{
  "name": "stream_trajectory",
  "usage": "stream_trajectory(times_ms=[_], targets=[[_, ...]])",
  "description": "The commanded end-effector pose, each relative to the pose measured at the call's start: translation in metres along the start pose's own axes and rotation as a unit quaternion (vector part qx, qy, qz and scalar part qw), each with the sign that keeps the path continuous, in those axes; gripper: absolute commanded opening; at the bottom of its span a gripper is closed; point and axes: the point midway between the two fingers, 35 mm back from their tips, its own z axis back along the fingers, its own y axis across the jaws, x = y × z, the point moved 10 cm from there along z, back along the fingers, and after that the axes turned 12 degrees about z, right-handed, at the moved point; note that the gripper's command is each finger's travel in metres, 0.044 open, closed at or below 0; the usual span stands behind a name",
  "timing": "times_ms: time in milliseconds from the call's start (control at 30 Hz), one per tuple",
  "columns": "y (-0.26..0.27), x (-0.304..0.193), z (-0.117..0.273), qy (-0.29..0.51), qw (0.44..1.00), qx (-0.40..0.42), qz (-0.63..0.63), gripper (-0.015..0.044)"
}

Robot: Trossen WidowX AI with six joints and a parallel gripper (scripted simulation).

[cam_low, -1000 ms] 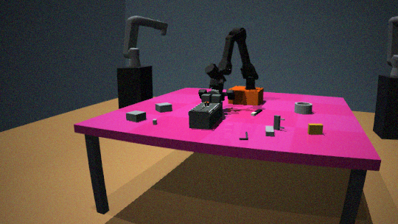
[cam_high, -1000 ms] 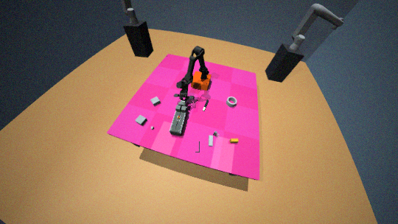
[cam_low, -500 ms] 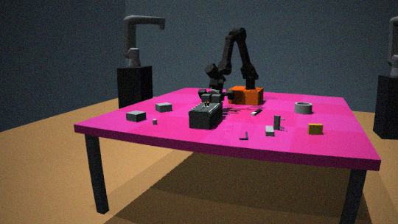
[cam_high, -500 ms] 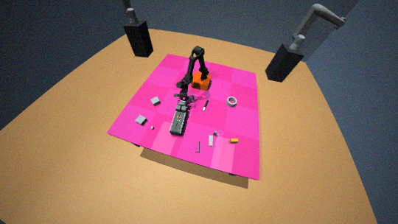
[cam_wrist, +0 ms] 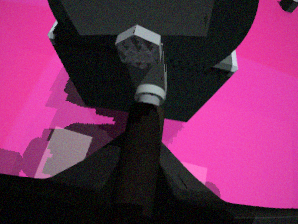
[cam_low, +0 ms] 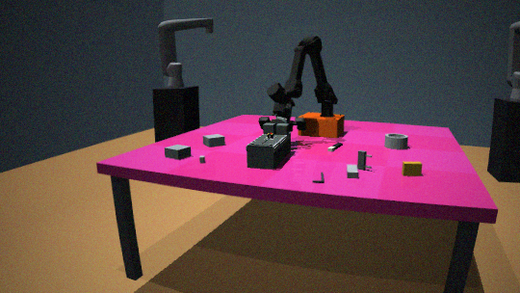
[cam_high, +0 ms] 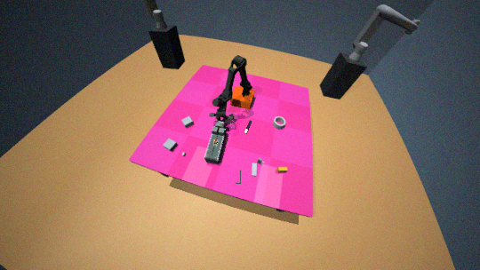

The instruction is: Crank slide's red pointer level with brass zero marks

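Observation:
The machine (cam_high: 214, 152) (cam_low: 262, 157) is a long dark grey box; its near end fills the top of the wrist view. A small red and brass-coloured spot (cam_high: 216, 141) (cam_low: 271, 135) shows on its top; whether pointer and zero marks are level is too small to tell. The crank's grey arm (cam_wrist: 150, 75) has a pale hexagonal end and a white collar, with a dark brown handle (cam_wrist: 141, 150) extending from it. My gripper (cam_high: 221, 120) (cam_low: 282, 123) (cam_wrist: 139, 140) is shut on this handle, one finger on each side, at the machine's end facing the arm's base.
An orange block (cam_high: 242, 99) (cam_low: 318, 125) is at the arm's base. Two grey blocks (cam_high: 188, 122) (cam_high: 170, 144) lie left of the machine. A grey ring (cam_high: 274, 123), a black-and-white stick (cam_high: 248, 127), a white block (cam_high: 254, 170) and a yellow block (cam_high: 283, 170) lie right.

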Motion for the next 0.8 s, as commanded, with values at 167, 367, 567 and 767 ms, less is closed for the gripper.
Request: stream_trajectory(times_ms=[167,367,567,767], targets=[[-0.0068,-0.0001,0.002,0.001,1.0,-0.013,-0.001,0.0],[-0.0073,0.0001,0.0022,0.001,1.0,-0.013,-0.001,0.0],[-0.0078,0.0004,0.0026,0.001,1.0,-0.013,-0.001,0.0],[-0.0014,0.0007,0.0006,0.001,1.0,-0.001,0.0,0.0]])
